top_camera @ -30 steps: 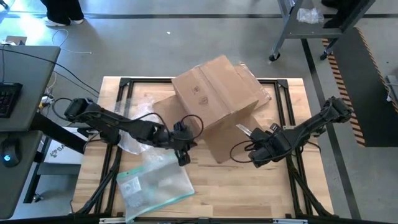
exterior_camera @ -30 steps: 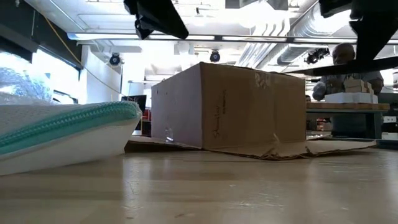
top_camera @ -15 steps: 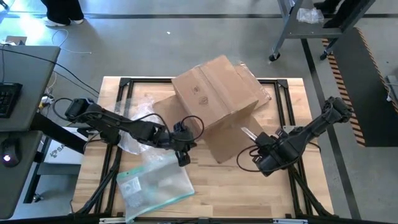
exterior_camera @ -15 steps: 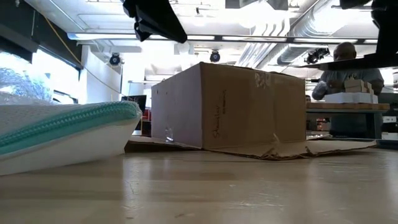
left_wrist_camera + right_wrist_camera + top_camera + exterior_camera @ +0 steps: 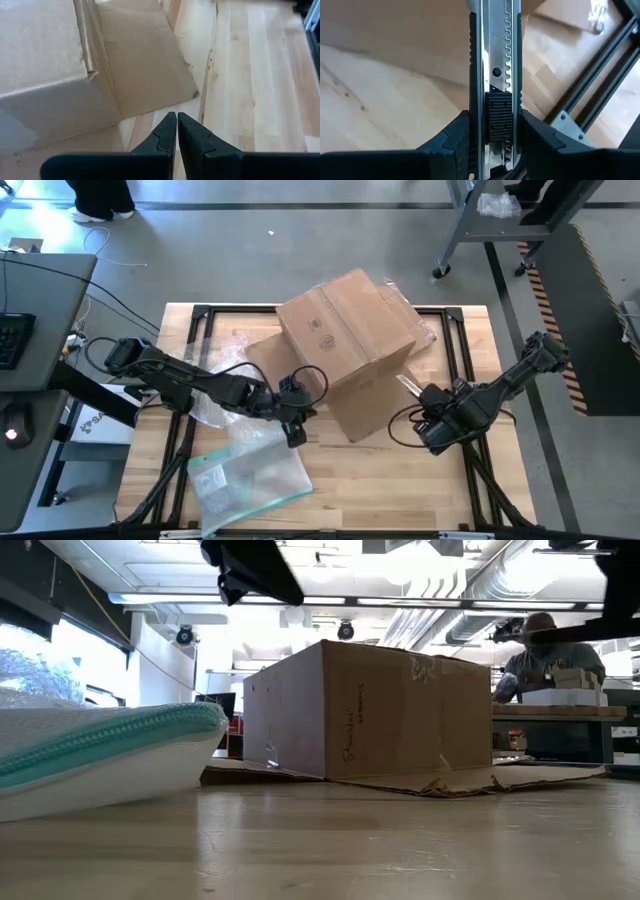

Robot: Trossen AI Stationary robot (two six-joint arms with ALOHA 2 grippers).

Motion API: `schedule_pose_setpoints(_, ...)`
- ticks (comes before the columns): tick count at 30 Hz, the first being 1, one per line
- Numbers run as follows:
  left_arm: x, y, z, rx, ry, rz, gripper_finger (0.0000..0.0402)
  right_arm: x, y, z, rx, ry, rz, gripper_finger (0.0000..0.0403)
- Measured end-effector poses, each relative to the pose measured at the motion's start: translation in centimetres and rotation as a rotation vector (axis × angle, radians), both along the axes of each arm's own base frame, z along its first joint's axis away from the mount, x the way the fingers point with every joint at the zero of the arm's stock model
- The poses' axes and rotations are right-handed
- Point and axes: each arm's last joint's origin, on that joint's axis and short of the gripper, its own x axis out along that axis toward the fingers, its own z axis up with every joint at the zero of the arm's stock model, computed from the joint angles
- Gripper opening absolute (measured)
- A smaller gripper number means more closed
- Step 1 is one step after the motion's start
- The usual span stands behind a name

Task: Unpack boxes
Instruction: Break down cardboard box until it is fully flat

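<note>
while clamped on one box cutter [image 5: 496, 85], right pincer [image 5: 428, 404] beside one cardboard box [image 5: 345, 320]; left pincer [image 5: 293, 432] together.

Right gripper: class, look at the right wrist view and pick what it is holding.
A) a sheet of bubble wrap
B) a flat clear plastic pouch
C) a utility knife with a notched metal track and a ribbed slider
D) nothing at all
C: in the right wrist view the right gripper is shut on a utility knife, its notched metal track and ribbed black slider running up between the jaws toward the cardboard box.
</note>
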Motion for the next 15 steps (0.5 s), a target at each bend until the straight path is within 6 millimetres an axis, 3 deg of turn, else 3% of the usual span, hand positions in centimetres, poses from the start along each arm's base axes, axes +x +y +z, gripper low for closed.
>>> schedule_pose_setpoints(8, 1.9, 0.8, 1.6, -0.026, -0.235, 0.063, 0.0, 1.1, -1.2, 0.0, -0.048, -0.027, 0.017, 0.0117)
schedule_pose_setpoints(11, 2.5, 4.0, 3.1, -0.001, -0.247, 0.104, 0.0, 1.8, -2.3, 0.0, -0.048, 0.001, 0.021, 0.0117)
schedule_pose_setpoints(15, 2.6, 10.7, 5.6, 0.092, -0.192, 0.23, 0.0, 2.9, -3.9, -0.1, 0.002, 0.034, 0.033, 0.0117)
